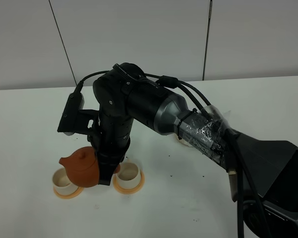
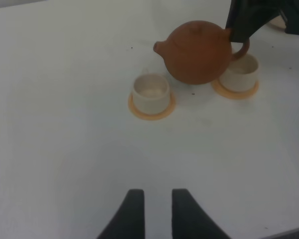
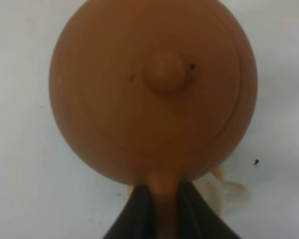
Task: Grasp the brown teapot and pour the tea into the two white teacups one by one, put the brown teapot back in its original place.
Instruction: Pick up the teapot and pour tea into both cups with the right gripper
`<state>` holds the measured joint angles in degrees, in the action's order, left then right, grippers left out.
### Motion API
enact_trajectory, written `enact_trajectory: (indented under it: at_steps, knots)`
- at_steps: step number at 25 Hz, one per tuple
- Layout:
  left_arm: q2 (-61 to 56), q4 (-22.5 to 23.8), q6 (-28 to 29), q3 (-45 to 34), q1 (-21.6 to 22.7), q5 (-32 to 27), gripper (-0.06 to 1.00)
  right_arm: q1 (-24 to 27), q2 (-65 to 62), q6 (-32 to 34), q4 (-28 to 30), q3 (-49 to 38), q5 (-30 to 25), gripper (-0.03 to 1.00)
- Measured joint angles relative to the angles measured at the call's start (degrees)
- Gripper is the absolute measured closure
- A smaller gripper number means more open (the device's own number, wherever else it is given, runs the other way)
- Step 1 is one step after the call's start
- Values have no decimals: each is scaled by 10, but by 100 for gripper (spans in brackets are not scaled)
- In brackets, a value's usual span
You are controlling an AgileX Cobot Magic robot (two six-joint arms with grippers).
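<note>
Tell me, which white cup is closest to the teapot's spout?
The left cup in the high view: the teapot points its spout toward it. The other cup sits on the handle side.

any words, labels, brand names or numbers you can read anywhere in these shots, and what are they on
None: no word, number or logo can be read in any view.
The brown teapot, white teacups, orange coasters and table are plain.
The black arm and its clear wrap show no legible mark.
</note>
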<state>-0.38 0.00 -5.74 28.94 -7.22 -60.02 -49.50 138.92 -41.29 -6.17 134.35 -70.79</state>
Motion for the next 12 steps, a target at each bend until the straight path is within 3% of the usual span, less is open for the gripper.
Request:
enact_trajectory:
  at_steps: [12]
  knots:
    - [0, 0, 0, 0, 0, 0, 74, 0, 0, 3, 3, 0, 0, 87]
